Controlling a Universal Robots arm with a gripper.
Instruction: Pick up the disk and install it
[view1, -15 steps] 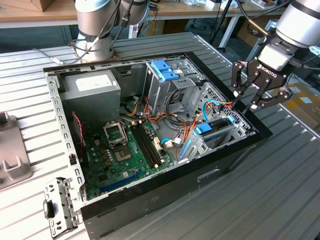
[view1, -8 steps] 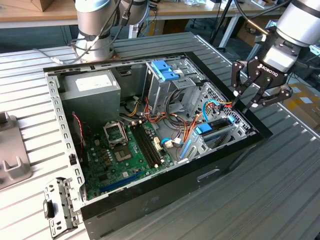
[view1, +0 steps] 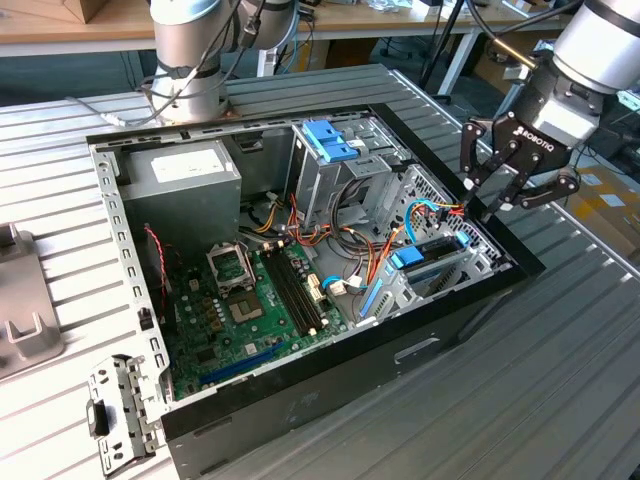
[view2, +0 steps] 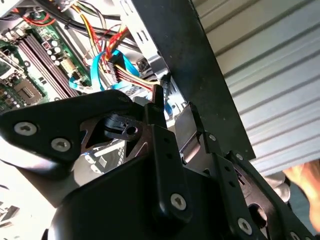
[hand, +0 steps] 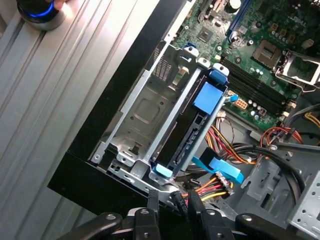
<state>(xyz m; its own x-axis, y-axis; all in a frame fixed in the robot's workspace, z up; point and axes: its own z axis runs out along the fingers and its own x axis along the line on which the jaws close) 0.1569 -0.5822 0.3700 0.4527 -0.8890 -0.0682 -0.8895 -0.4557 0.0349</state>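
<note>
Gripper (view1: 487, 208): hangs over the rim of the open computer case (view1: 330, 400) at the exterior view's right, just above the drive bay. Fingers apart in both wrist views, with a clear gap between the tips (hand: 150, 212); grips nothing. Points down toward a bundle of red, yellow and black wires (hand: 212, 190) and a blue flat cable (hand: 220, 170).

Disk (hand: 182, 140): sits edge-on in the metal drive bay (hand: 142, 115) against the case's black wall, dark side edge facing up. Light blue carrier rails at both ends, with a blue tab (hand: 207, 95) on top. Seen in the exterior view too (view1: 435, 255), standing in the bay below the gripper. Near the fingertips, not between them.

Inside the case: green motherboard (view1: 240, 300) on the floor, grey power-supply box (view1: 185, 175) at the far corner toward the exterior view's left, blue plastic bracket (view1: 330, 140) atop the tall drive cage beside it.

Case lying on its side on a slatted metal table (view1: 560, 380). Loose perforated metal bracket (view1: 120, 415) on the table just beside the case's near corner, at the exterior view's left. Arm base (view1: 190, 50) behind the case.
</note>
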